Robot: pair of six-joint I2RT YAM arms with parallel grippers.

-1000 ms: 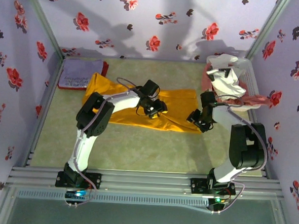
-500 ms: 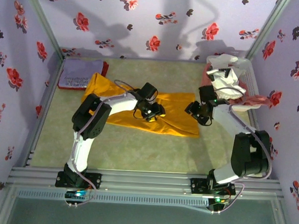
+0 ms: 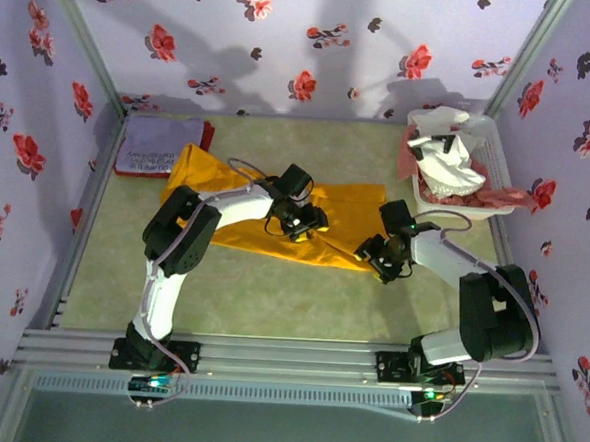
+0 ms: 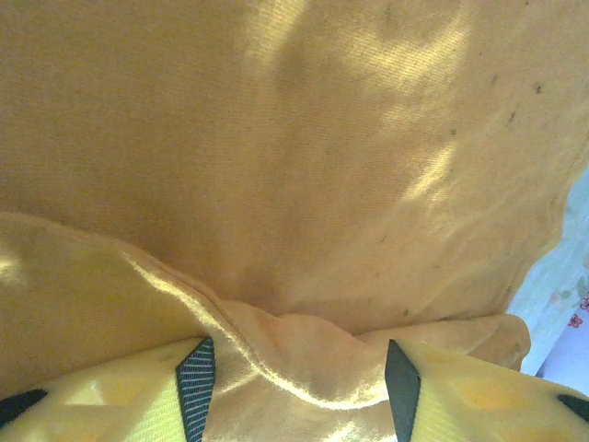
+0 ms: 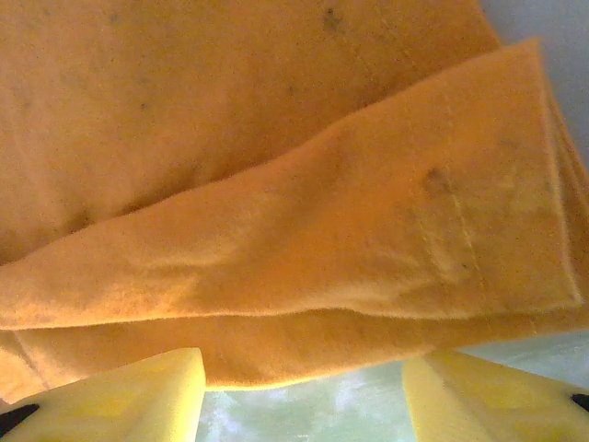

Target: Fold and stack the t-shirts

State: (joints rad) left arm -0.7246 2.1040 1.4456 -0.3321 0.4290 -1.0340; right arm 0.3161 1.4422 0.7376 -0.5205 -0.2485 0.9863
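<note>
Top external: my right gripper [image 3: 385, 259] has moved nearer since the previous frame, from the orange shirt's [image 3: 266, 204] far right corner to its near right edge. My left gripper [image 3: 303, 224] stays mid-shirt, part open around a raised fold. Right wrist: fingers [image 5: 110, 396] part open, shirt edge just beyond them. Shirt lies on the table [image 3: 271, 290].

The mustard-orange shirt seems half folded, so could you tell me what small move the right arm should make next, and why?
Probably close the right pincer on the mustard-orange shirt. Its folded edge hangs just past the open yellow fingers, with bare table showing between them, while the left pincer has cloth bunched between its fingers.
</note>
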